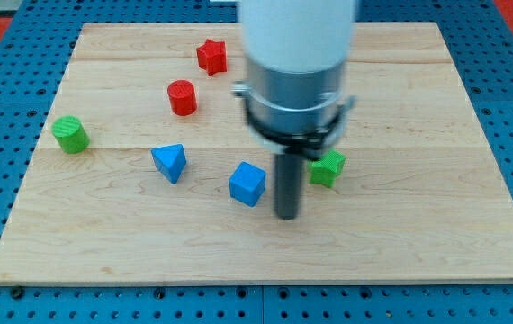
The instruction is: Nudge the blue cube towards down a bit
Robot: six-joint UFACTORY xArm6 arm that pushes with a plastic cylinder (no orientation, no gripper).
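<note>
Rod-ended, gripperless and holding nothing, my tip [286, 216] sat just right of the blue plastic cube [247, 184]; better to circle above it first.

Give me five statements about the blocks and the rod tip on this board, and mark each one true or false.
1. My tip is at the view's right of the blue cube. True.
2. The red star lies nearest the view's bottom. False: it is nearest the top.
3. The green cylinder sits at the view's left. True.
4. Two blue cubes are present. False: one cube, one blue triangular block.
5. The red cylinder touches the red star. False: they are apart.
</note>
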